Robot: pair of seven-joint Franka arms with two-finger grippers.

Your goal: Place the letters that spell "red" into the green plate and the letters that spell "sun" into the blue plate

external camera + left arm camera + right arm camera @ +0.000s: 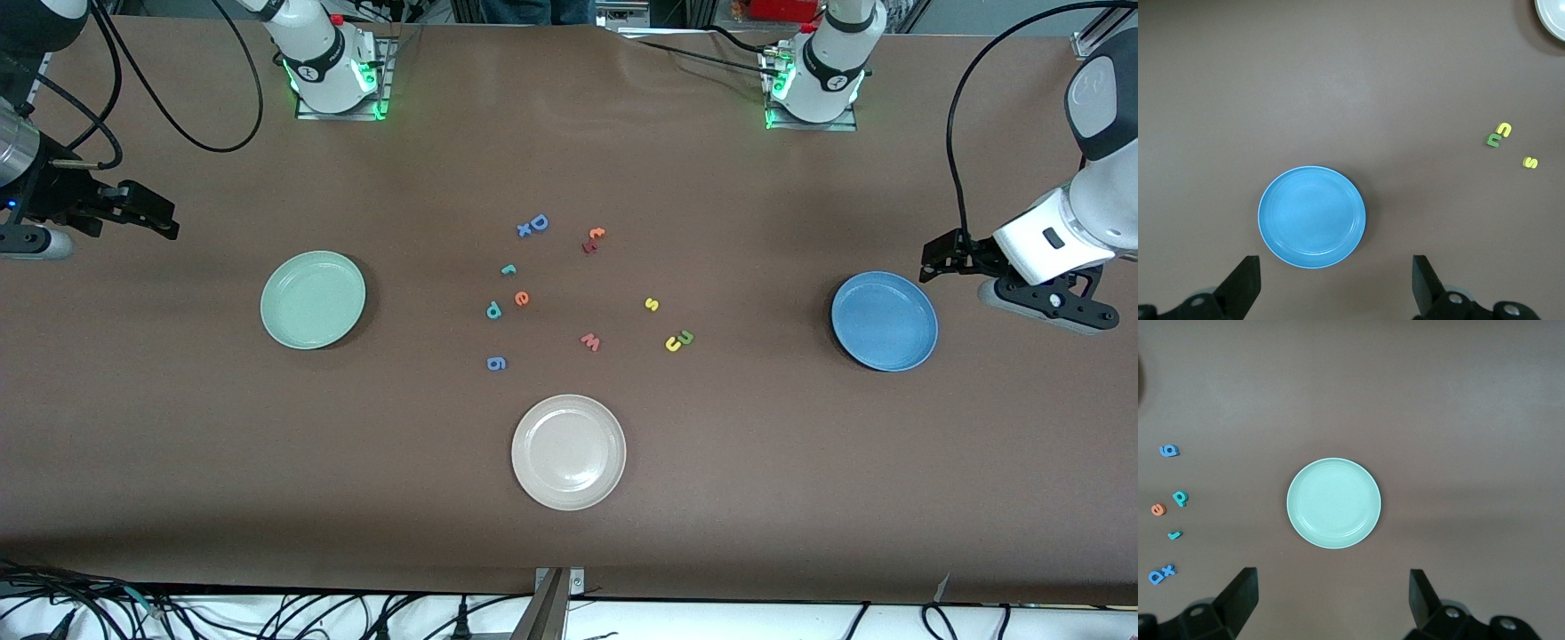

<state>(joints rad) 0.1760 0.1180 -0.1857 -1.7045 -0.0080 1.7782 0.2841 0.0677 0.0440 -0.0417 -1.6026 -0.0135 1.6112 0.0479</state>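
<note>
Now | plates: three, green plate (313, 300), blue plate (884, 321), beige plate (568, 452) | six task letters loose between green and blue plates, none plated | left hand (942, 260) wide beside blue plate | right hand (156, 216) wide, empty

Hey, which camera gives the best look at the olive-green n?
The left wrist view: the olive-green n shows clearly there, touching the yellow u, with nothing in front of it. The front view shows the n too, but tiny. The right wrist view does not show it at all.
</note>
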